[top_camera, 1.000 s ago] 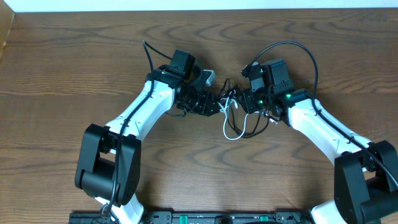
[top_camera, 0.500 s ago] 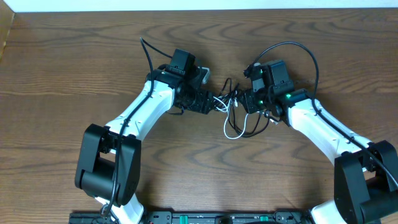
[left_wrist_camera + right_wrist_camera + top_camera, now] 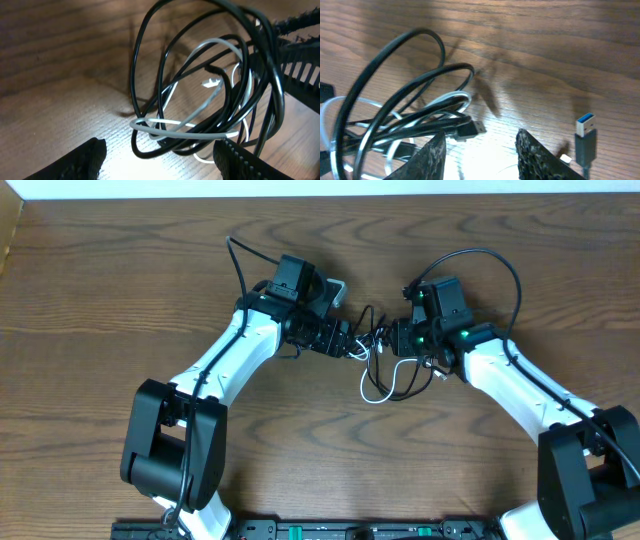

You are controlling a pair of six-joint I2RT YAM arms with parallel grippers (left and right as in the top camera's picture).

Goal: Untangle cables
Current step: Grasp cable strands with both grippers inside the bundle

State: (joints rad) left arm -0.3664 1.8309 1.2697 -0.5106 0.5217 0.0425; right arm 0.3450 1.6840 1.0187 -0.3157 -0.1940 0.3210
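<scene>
— While the left gripper [image 3: 160,145] gapes wide and grips nothing, where is the tangle of thin black and white cables [image 3: 373,352]?
— On the brown wooden table [image 3: 120,280], between both grippers. The right gripper [image 3: 480,134] stands parted too, clamping nothing.

Left tool [image 3: 352,347] has shifted slightly toward the far edge, cables [image 3: 373,338] staying in place

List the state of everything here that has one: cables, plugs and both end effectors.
black cables: looped, tangled with the white one.
white cable: threaded through the black loops, one loop lying on the table.
small black plug: unplugged, at the edge of the bundle.
blue USB plug: unplugged, apart from the bundle.
left end effector: open, at the tangle.
right end effector: open, at the tangle.
</scene>
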